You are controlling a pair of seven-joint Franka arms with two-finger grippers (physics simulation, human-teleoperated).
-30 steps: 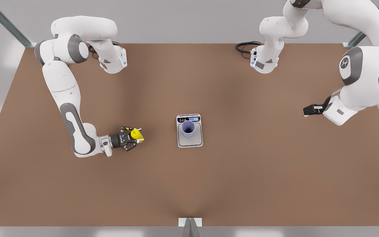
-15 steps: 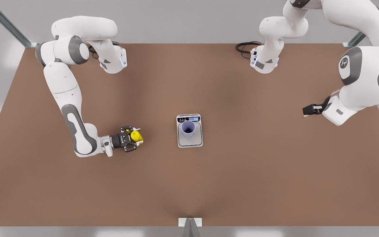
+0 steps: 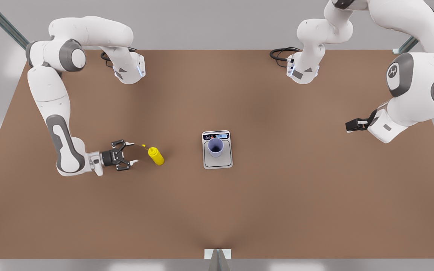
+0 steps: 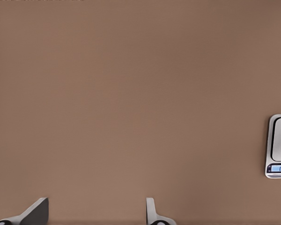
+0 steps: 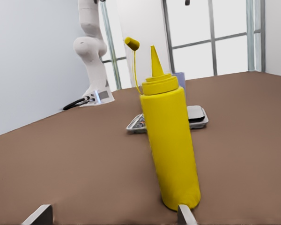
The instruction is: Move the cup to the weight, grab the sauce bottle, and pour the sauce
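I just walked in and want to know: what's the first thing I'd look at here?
Probably the bright yellow sauce bottle standing on the brown table, toward the front view's left, with the right gripper open beside it and not touching. Next, the cup standing on the weight mid-table. The left gripper waits at the front view's right, open in its wrist view.

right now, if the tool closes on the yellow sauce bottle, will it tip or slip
Likely tippy: the sauce bottle stands tall on a narrow base, so a high nudge may topple it. Its smooth round body could twist in the open right tool. The left tool waits.
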